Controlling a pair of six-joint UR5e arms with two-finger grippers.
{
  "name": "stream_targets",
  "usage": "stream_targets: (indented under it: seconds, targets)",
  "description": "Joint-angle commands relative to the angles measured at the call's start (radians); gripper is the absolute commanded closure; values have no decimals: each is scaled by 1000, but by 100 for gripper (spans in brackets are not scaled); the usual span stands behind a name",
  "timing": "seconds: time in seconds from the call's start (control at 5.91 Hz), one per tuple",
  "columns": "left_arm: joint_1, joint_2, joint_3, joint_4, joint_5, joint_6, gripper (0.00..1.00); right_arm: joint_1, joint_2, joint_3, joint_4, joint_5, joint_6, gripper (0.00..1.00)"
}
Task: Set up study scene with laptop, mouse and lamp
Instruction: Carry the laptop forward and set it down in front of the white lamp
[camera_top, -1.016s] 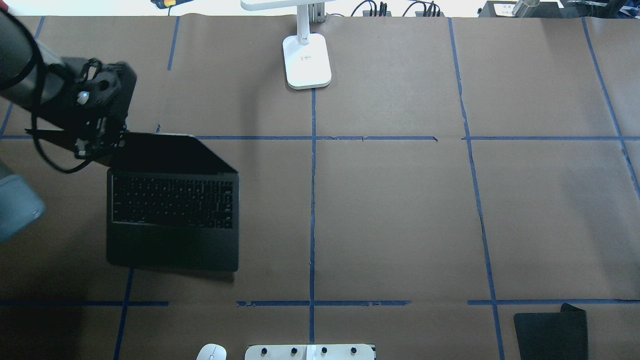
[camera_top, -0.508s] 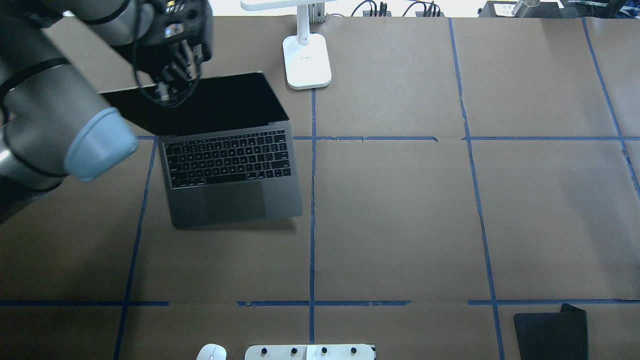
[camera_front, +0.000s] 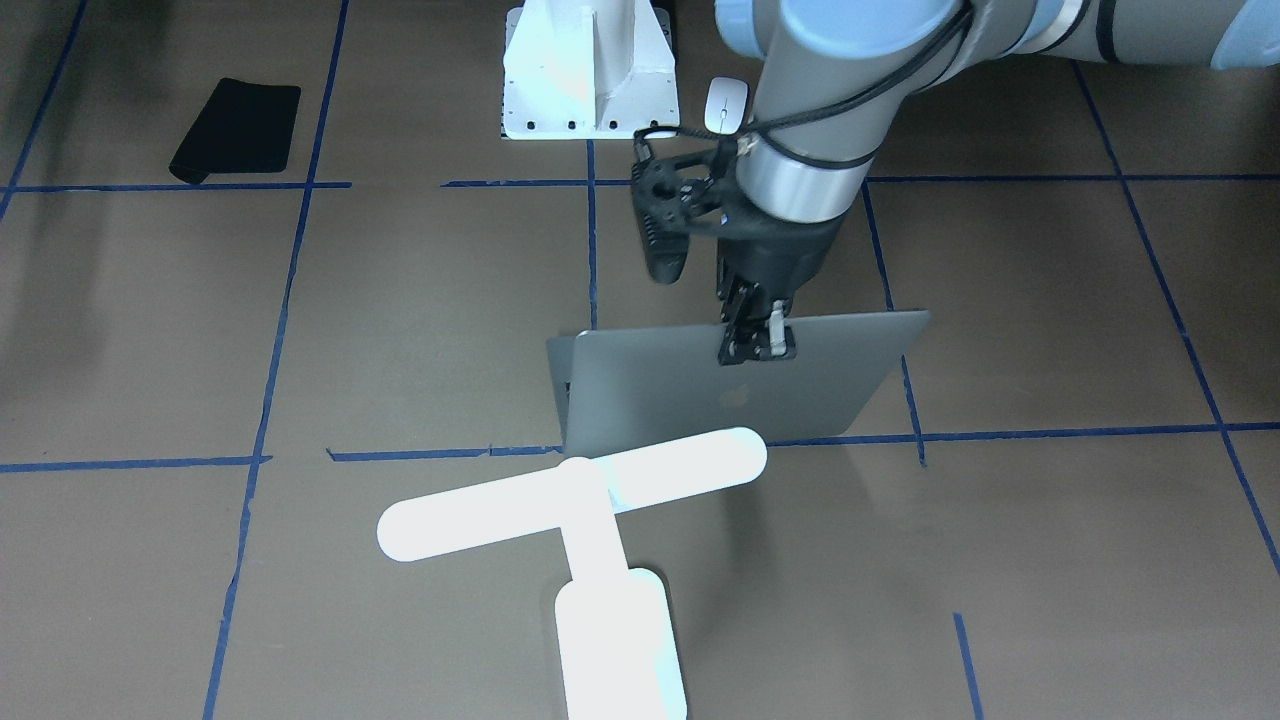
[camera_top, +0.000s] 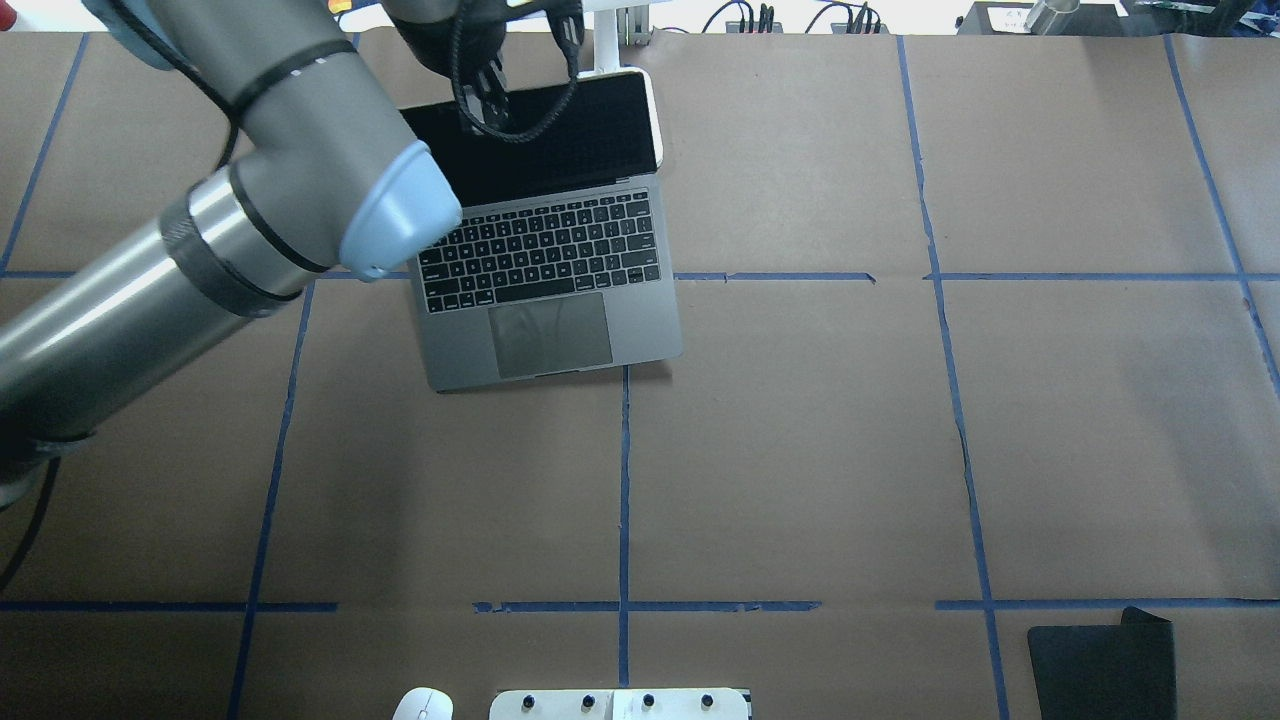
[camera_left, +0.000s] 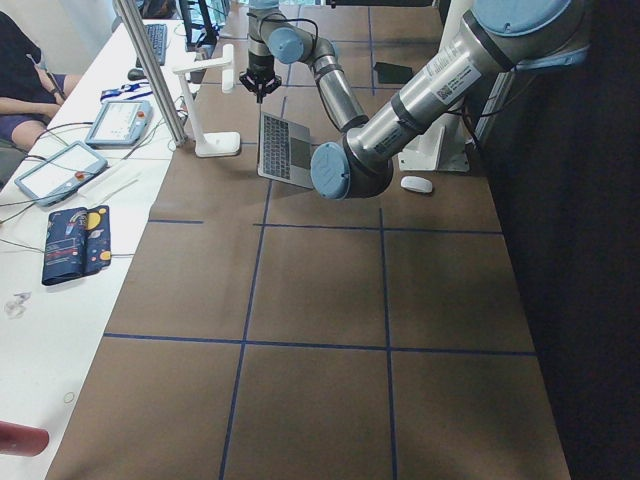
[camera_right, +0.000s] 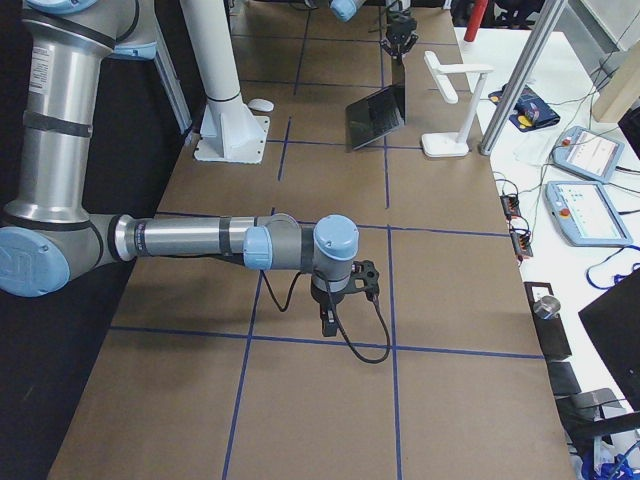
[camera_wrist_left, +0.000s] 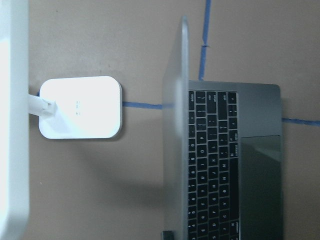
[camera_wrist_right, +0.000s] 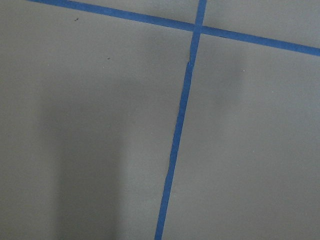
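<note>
Now | left gripper (camera_front: 755, 338) clamps laptop (camera_front: 680, 400) lid's top edge, lamp (camera_front: 480, 520) at 12 o'clock | step: placing laptop | next, likely: release, fetch mouse (camera_front: 726, 103) | right gripper (camera_right: 328, 322): cannot tell

Brown paper (camera_top: 800, 450) covers the table, marked into squares by blue tape (camera_top: 624, 480). A flat black mat (camera_top: 1100, 665) lies at the near right corner of the overhead view, well apart from a white bracket (camera_front: 590, 70) with bolt holes at the middle of that edge. Black cables (camera_top: 764, 18) sit beyond the far edge. On the white side bench (camera_left: 40, 300) lie a grey tablet (camera_left: 55, 172), a second tablet (camera_left: 118, 122), a dark patterned pouch (camera_left: 76, 245) and a keyboard (camera_left: 158, 42); a person (camera_left: 20, 60) sits beside it
</note>
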Motion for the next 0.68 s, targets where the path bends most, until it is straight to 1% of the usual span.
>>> stream_targets:
  seconds: [0.0,0.17,0.34,0.51]
  targets:
    - [58,9,30,-42,77,-24,100,0,1,0,0,0,2,0]
    - [76,58,24,-100,78,-59,100,0,1,0,0,0,2,0]
    - [107,87,27,-177,131,-106,100,0,1,0,0,0,2,0]
    - [116,81,30,-180,150,-132,96,0,1,0,0,0,2,0]
